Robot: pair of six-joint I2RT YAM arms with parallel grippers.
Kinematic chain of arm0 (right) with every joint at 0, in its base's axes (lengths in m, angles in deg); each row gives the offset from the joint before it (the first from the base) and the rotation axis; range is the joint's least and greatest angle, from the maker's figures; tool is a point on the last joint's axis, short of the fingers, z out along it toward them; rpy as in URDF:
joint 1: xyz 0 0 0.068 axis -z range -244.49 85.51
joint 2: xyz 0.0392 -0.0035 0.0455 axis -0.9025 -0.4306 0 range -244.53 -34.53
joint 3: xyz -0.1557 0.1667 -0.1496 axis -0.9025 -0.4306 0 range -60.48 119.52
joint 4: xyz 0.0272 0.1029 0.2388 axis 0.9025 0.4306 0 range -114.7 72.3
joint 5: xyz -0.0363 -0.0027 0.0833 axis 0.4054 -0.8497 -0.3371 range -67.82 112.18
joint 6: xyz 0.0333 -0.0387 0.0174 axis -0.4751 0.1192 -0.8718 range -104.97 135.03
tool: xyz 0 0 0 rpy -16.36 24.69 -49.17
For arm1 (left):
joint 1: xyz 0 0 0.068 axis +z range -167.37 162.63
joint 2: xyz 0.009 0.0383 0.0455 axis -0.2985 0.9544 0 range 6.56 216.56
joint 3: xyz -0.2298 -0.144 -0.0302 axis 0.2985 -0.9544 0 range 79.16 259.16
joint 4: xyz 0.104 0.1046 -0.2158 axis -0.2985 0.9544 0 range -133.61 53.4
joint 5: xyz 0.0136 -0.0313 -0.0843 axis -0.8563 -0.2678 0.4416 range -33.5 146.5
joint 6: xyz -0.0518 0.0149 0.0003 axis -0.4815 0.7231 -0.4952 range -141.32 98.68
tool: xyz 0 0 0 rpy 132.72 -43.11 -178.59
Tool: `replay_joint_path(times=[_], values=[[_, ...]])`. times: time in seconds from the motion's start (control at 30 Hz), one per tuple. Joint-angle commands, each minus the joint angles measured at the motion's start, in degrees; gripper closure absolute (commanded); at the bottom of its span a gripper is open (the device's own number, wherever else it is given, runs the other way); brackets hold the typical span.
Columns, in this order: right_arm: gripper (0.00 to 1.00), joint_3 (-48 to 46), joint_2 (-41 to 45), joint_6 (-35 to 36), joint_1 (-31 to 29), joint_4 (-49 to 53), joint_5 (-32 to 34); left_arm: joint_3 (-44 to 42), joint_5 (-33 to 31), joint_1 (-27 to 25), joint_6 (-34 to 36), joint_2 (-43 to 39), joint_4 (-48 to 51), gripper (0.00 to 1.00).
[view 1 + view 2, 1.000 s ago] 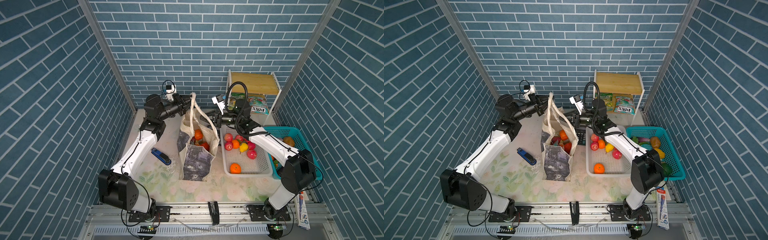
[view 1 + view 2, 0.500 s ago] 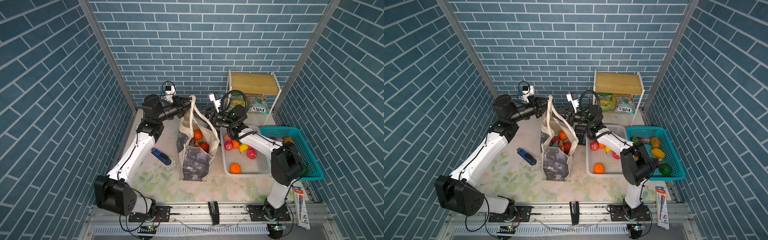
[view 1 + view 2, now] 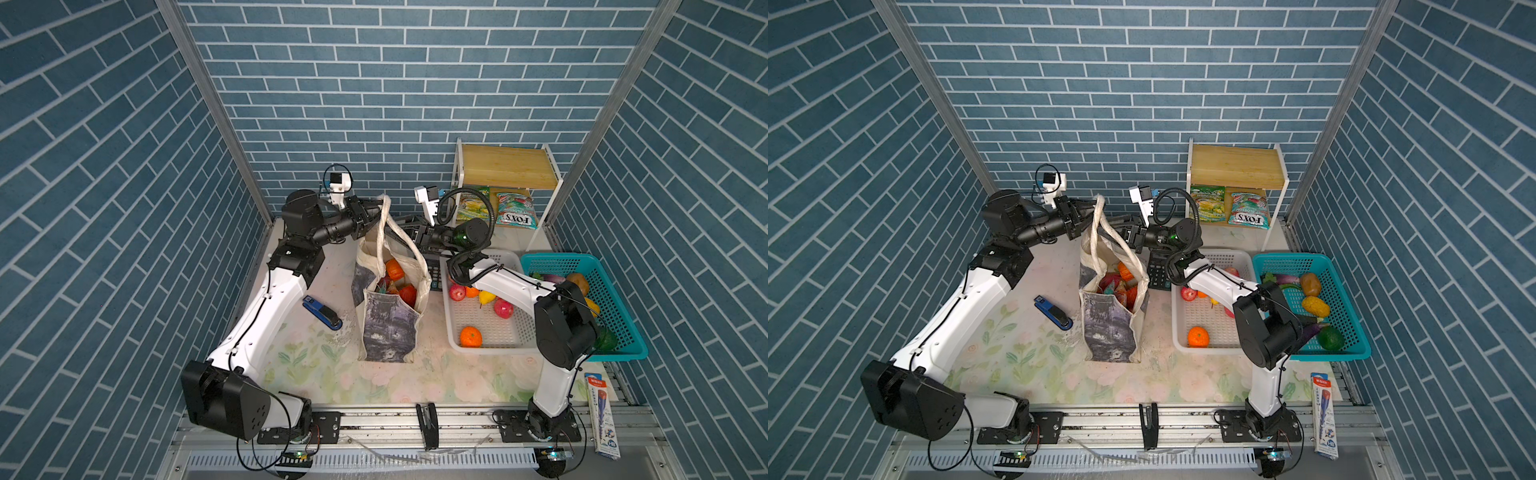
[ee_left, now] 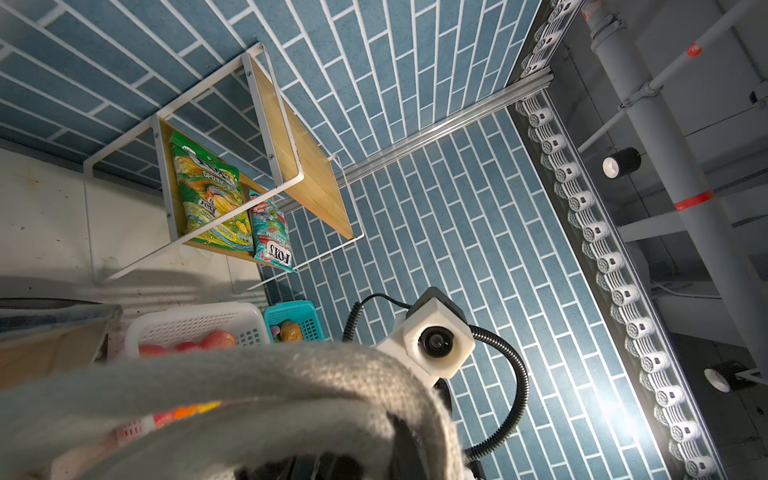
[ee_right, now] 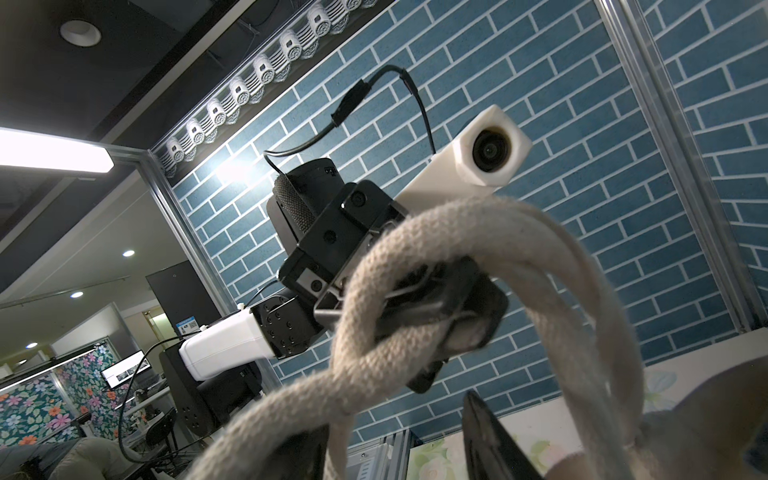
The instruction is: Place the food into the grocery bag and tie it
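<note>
Above the grocery bag (image 3: 388,328), which stands mid-table with food (image 3: 394,270) inside, the left gripper (image 3: 375,207) is clamped on the upright handles (image 3: 381,237). The right gripper (image 3: 402,227) is nearer their free strands. It sits just to their right with its jaws parted and empty.

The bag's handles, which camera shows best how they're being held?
The right wrist view: the handles fill it, crossed over each other, with the left tool clamped on them. Both top views show them small, rising from the grocery bag to that tool. The left wrist view shows the handles only as a blurred strap up close.
</note>
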Motion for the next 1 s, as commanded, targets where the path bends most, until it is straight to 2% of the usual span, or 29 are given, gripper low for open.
replay_joint_path(times=[0.0,0.3,0.5,0.6,0.97], values=[[0.43,2.1,0.2,-3.0,-1.2,-6.3,1.3,1.1,0.1,0.2,5.4,-0.6,3.7,1.0],[0.31,2.7,0.1,-2.2,-2.0,-4.6,3.0,0.8,-1.7,0.2,10.4,-0.9,8.5,1.0],[0.3,2.1,2.5,5.3,-2.3,5.8,4.3,1.2,-3.0,0.2,13.5,-1.3,11.8,1.0],[0.3,2.1,3.0,6.6,-2.4,8.1,5.0,1.3,-3.6,0.2,15.0,-1.6,13.3,1.0],[0.22,3.1,4.0,6.3,-2.7,7.2,6.1,0.2,-6.6,0.2,20.6,-2.2,17.3,1.0]])
